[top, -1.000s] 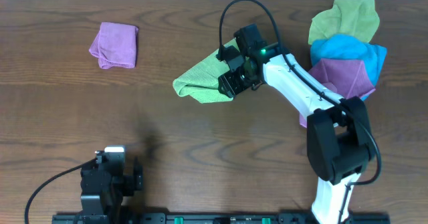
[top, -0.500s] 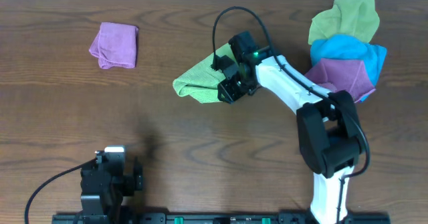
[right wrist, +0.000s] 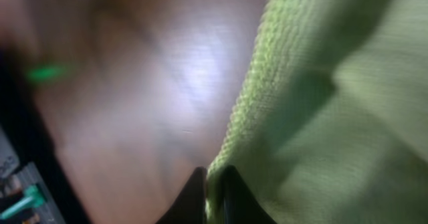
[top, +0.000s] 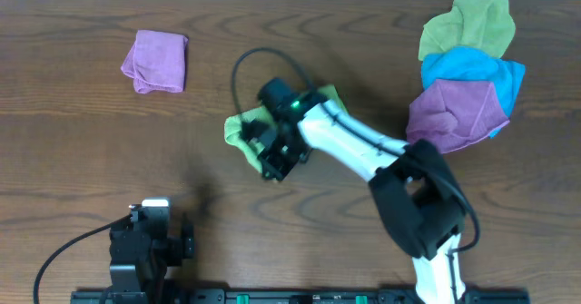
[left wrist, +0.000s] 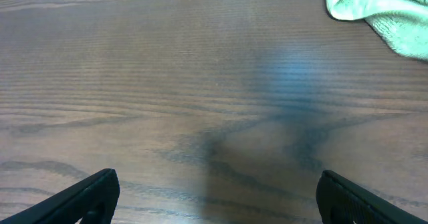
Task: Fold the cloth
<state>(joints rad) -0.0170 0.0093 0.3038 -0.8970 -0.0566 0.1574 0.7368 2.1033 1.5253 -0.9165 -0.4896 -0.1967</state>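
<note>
Overhead shows the cloth (top: 238, 127) bunched mid-way across the table (top: 82, 159), partly under the right gripper (top: 272, 159). Left wrist shows the left gripper (left wrist: 217, 200) spread wide, a pale cloth corner top right. Right wrist alone shows the 2 jaws pinched on the cloth's lime, nubbly edge.

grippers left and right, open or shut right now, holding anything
Left gripper: open, holding nothing.
Right gripper: shut on an edge of the cloth.
</note>
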